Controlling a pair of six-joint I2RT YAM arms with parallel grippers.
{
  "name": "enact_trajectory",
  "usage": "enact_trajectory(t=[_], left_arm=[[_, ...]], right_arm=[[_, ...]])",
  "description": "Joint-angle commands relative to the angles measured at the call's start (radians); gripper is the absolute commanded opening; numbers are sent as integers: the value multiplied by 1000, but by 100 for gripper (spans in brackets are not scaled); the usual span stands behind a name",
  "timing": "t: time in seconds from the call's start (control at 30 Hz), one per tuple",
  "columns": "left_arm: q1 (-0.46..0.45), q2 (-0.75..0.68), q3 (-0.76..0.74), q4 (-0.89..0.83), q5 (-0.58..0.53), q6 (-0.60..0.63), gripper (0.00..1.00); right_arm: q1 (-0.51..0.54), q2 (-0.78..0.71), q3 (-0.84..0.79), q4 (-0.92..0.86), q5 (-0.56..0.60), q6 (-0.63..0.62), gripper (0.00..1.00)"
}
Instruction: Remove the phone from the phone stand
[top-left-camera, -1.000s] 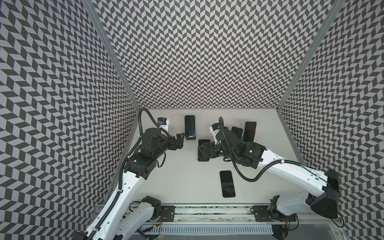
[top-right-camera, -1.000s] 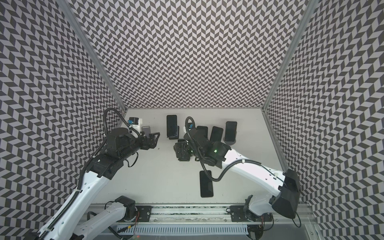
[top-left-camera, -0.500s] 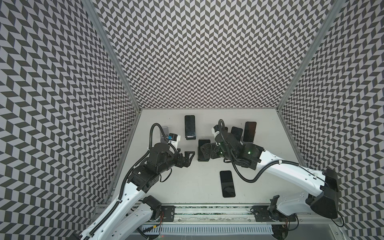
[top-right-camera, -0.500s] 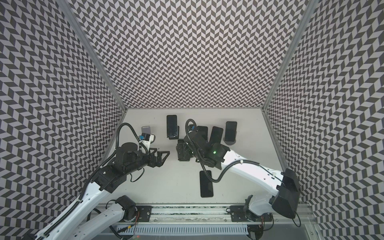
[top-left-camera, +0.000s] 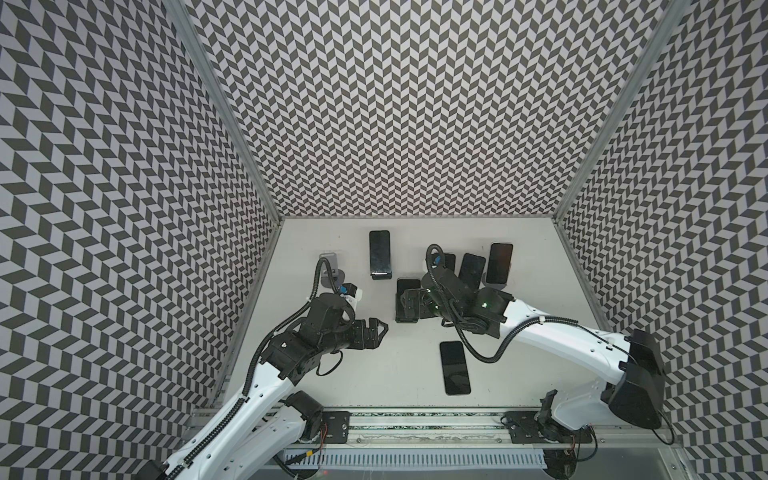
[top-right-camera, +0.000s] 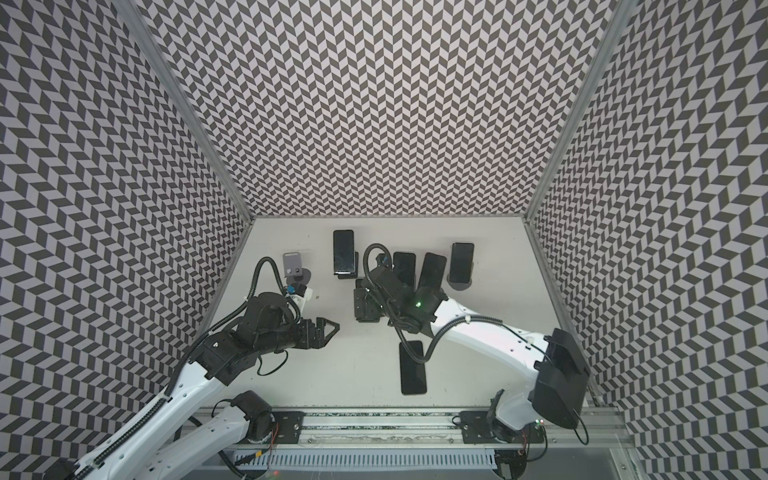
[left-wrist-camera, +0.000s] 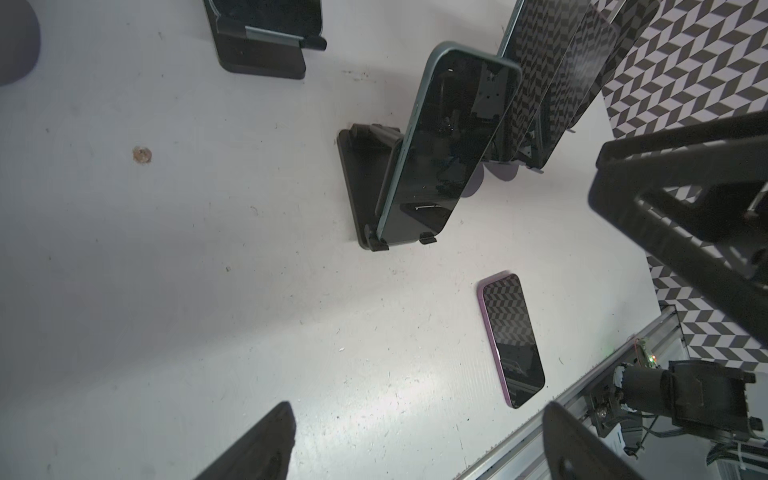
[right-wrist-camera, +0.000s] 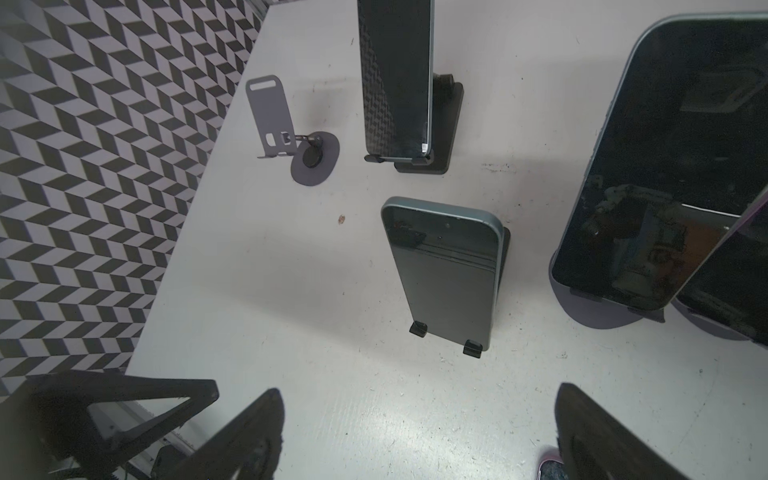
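Both top views showed the scuffed white table (top-left-camera: 399, 386) with several phones propped on stands. Left gripper (top-left-camera: 379, 333) hovered mid-left, fingers spread, nothing between them. Right gripper (right-wrist-camera: 417, 401) was also wide apart and empty, close to the teal phone (right-wrist-camera: 444, 270), no contact visible. That phone leaned in its black stand (left-wrist-camera: 359, 187) mid-frame, bottom edge in two small clips: not removed. One purple-edged phone (top-left-camera: 455, 368) lay flat lower centre and a grey sheet-metal stand (top-left-camera: 331, 261) upper left was bare, so I judged one done. Grasp and lift remained. Glossy glass, rounded corners.
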Motion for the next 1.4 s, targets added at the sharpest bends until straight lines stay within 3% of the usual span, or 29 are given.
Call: enact_trajectory(t=[0.0,0.53,0.97,1.37], left_arm=[[-5,-32,1,-36,3,11,93],[-3,-72,-63,-1,31,-15,96],[-3,-58,-80,18,26,-31,96],[33,-22,-98,63,105,-1,97]], right_arm=[[-1,36,53,23,31,58,99],[-1,194,131,-27,150,141,97],[-1,254,169,-23,155,126,95],[-1,347,242,-36,175,115,95]])
